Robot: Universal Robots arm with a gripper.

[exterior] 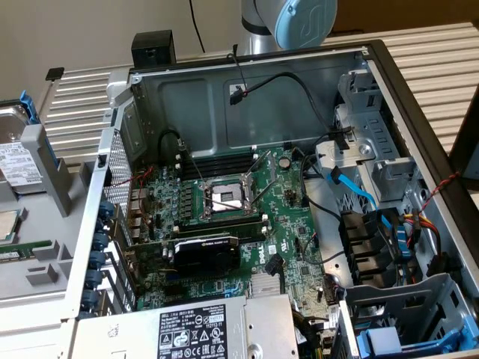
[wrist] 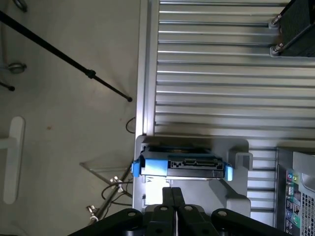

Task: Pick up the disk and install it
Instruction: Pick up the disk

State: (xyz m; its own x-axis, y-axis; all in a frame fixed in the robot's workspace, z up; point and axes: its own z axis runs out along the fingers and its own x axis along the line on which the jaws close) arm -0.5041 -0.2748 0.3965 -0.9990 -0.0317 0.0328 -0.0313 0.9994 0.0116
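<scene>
My tool has its two fingers pressed together with nothing between them, and it hangs over the disk, which lies below and just beyond the fingertips, apart from them. The step in hand, as I judge it, is lining up for the pick. To do it well I would centre the tool over the middle of the disk's long upper edge and square my fingers to its flat faces. They also need to part wide enough to straddle it before I go any lower. The grey holder hugs the disk closely, so a skewed descent could strike the holder's wall or nudge the disk sideways.

The disk stands on edge in that holder, on the ribbed metal surface. From above I see a dark connector edge with a bright blue frame capping both ends. In the exterior view its silver body carries a white label with black print.
</scene>
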